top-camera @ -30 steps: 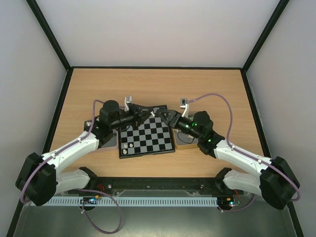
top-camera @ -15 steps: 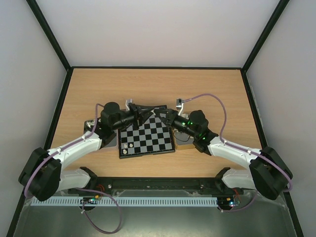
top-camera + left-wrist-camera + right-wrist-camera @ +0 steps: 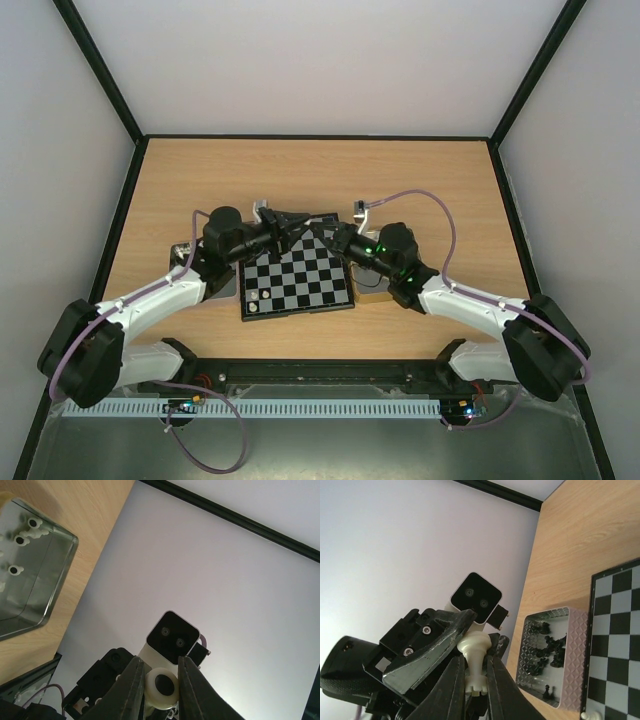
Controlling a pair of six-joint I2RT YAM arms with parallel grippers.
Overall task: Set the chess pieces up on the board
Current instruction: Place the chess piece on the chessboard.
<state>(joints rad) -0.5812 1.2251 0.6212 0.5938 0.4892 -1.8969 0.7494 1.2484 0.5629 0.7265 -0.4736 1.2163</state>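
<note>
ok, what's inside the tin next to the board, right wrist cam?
Black chess pieces, loose in the tin. Top view: left arm covers most of it.

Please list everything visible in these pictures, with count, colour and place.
Wooden table: one, light brown, under everything.
Small square chessboard: one, black and silvery-white checks, table centre.
Left metal tin: one, silvery, left of the chessboard.
Right metal tin: one, silvery, right of the chessboard.
Black chess pieces: many, in the left metal tin.
Cream-white chess pieces: several in the right metal tin; two on the chessboard's near-left squares.
Held cream-white chess piece: one, in the air over the chessboard's far side.
Left arm, right arm: white and black, near edge.
Left fingers, right fingers: dark, both shut on the held piece.
</note>
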